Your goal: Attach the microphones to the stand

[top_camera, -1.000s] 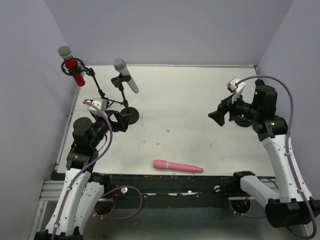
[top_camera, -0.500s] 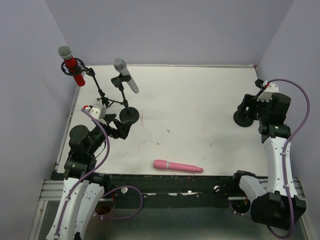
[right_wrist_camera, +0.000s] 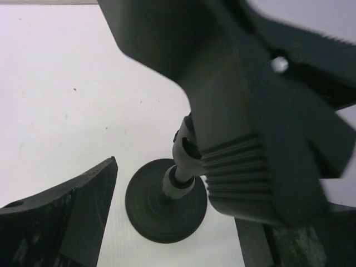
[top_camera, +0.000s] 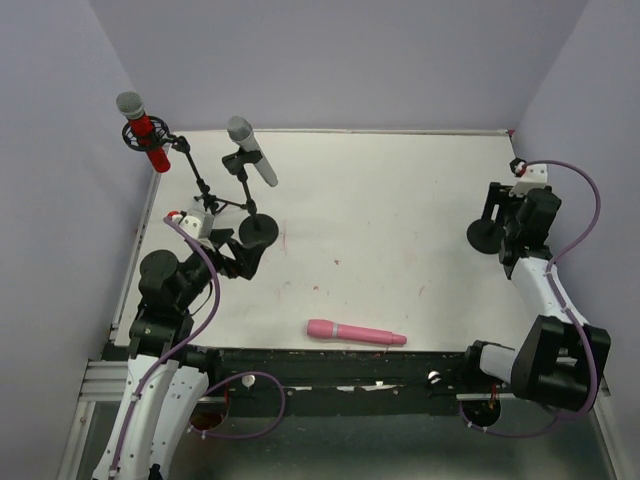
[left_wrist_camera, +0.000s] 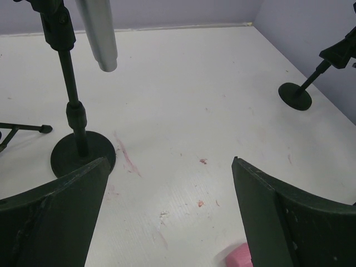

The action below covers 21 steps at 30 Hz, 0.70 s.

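Lilac walls point(top_camera: 350, 60) are enclosing a white bench point(top_camera: 380, 200). The red microphone point(top_camera: 145, 130) and silver microphone point(top_camera: 252, 150) are sitting clipped at the far left corner; the pink microphone point(top_camera: 355, 332) is lying loose along the near edge. The left gripper point(left_wrist_camera: 169, 161) is hanging released, empty. The right gripper point(top_camera: 497, 212) is straddling the empty stand point(right_wrist_camera: 166, 208) by the right edge, jaws apart, grasping nothing; a sideways nudge could be toppling it.

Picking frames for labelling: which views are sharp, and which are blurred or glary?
Top external: evenly lit, sharp, pink microphone clear. Left wrist: sharp, silver microphone crisp. Right wrist: stand clip looms close, blurred; table washed out white.
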Motion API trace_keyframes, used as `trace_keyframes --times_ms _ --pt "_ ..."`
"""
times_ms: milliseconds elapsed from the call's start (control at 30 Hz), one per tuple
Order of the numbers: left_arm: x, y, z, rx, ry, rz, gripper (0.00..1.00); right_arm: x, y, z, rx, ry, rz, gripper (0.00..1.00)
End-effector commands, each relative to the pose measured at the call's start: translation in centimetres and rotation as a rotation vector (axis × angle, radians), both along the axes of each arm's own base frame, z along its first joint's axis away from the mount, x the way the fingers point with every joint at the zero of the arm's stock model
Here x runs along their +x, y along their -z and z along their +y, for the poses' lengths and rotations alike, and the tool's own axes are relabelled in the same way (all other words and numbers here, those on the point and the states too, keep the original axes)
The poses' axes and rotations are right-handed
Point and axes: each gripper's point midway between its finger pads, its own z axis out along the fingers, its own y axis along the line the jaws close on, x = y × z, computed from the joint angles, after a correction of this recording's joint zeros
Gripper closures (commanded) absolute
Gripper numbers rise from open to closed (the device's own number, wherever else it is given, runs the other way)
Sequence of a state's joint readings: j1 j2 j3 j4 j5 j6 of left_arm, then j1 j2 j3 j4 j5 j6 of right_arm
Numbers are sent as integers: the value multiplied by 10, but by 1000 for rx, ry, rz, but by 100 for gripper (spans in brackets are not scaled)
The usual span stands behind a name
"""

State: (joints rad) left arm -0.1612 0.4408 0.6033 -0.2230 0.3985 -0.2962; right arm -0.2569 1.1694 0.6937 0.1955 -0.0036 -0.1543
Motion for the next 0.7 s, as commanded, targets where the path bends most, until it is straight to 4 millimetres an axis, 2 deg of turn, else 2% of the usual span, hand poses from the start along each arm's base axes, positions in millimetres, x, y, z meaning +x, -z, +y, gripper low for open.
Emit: trace_keyframes --times_ms 0,133,333,400,467,533,600,667 --pt "1 3 -3 0 16 5 1 16 -10 -14 -110 13 -133 19" --pt "2 6 -3 4 13 15 1 19 -8 -5 -134 -39 -196 33" --pt "3 7 -4 3 17 21 1 22 -4 -6 -179 -56 -218 57" --pt "3 6 -3 3 16 21 1 24 -5 -3 -191 -73 -229 77" --pt "3 7 -3 4 16 21 1 25 -7 2 -194 -109 -236 87" --pt "3 8 -3 6 13 20 1 27 -9 13 -176 -168 -239 93" --pt "3 8 -3 6 11 20 1 29 -18 33 -130 -274 -245 96" --pt "3 6 -3 5 13 16 1 31 -27 64 -15 -419 -231 97"
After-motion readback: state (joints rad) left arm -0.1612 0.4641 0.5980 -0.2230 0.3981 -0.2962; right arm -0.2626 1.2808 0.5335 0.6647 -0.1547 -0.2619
